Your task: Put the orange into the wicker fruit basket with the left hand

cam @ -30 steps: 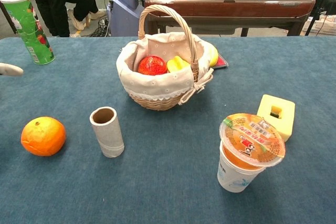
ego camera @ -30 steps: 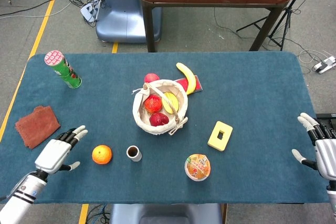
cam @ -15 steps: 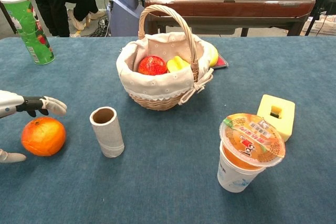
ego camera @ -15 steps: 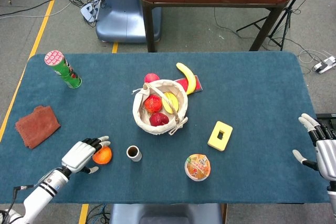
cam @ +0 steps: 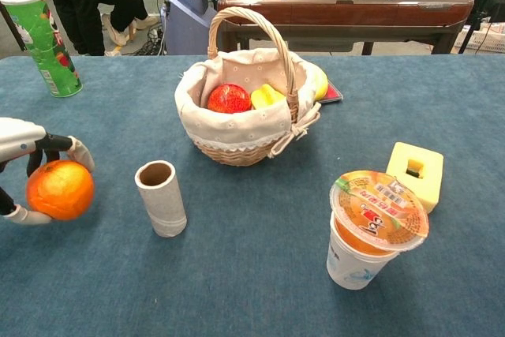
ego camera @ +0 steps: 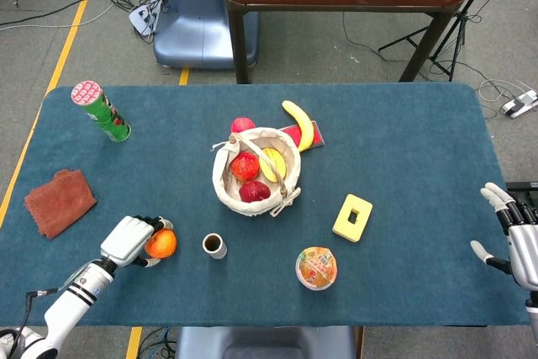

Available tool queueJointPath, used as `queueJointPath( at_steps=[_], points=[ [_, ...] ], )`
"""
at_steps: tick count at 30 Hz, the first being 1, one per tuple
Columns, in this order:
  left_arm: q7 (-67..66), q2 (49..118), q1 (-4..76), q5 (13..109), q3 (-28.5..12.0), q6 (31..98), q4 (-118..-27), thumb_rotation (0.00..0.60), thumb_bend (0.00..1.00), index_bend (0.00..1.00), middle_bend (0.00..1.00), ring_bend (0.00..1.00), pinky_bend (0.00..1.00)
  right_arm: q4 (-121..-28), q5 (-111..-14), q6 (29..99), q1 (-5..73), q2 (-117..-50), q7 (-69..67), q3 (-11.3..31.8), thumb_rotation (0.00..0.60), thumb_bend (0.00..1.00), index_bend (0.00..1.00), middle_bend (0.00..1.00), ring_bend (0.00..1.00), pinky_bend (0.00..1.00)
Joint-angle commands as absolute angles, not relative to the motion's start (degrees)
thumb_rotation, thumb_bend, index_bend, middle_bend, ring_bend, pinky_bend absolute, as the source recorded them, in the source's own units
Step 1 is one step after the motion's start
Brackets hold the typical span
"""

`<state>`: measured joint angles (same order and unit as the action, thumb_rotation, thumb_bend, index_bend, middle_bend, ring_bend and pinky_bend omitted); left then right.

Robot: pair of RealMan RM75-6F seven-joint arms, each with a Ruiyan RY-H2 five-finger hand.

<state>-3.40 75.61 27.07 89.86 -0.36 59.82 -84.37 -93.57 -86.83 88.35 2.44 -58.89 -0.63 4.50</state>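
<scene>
My left hand (ego camera: 130, 240) (cam: 22, 147) grips the orange (ego camera: 161, 243) (cam: 60, 189) near the table's front left, fingers over its top and thumb beneath; in the chest view the fruit looks raised slightly off the cloth. The wicker fruit basket (ego camera: 225, 193) (cam: 237, 133), lined with white cloth and with an arched handle, stands mid-table and holds red fruit and a yellow one. My right hand (ego camera: 519, 245) rests open at the table's far right edge, holding nothing; the chest view does not show it.
A small cardboard tube (ego camera: 214, 246) (cam: 161, 198) stands right beside the orange. A sealed drink cup (ego camera: 316, 267) (cam: 367, 230), a yellow block (ego camera: 352, 217) (cam: 415, 172), a green can (ego camera: 101, 110) (cam: 39, 43), a brown cloth (ego camera: 57, 201) and a banana (ego camera: 299, 123) behind the basket share the table.
My left hand came in from the left over the orange and closed its fingers around it, and the fruit now sits slightly higher. The right hand has stayed put.
</scene>
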Motion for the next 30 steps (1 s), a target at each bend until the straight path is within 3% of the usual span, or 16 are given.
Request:
queueJointPath(
  at_steps=[1, 11, 30],
  points=[
    [-0.61, 72.79, 27.31, 89.61, -2.1, 62.03, -87.14, 0.6, 0.22, 0.48, 0.49, 0.51, 0.49, -93.47, -86.71, 88.14, 2.53, -58.96, -0.64, 4.54, 0.6, 0.17, 0.15, 0.17, 0.14, 0.27],
    [9.38, 68.89, 31.15, 89.42, -8.83, 65.81, -91.81, 0.6, 0.22, 0.46, 0.48, 0.49, 0.49, -93.12, -86.78, 86.99, 3.29, -59.47, -0.64, 4.58, 0.6, 0.17, 0.15, 0.17, 0.14, 0.27],
    [2.2, 80.94, 43.15, 84.98, -13.21, 58.02, -85.8, 0.6, 0.22, 0.42, 0.47, 0.48, 0.49, -92.75, -86.77, 87.24, 2.95, -59.42, -1.14, 4.28, 0.6, 0.17, 0.15, 0.17, 0.14, 0.27]
  ],
)
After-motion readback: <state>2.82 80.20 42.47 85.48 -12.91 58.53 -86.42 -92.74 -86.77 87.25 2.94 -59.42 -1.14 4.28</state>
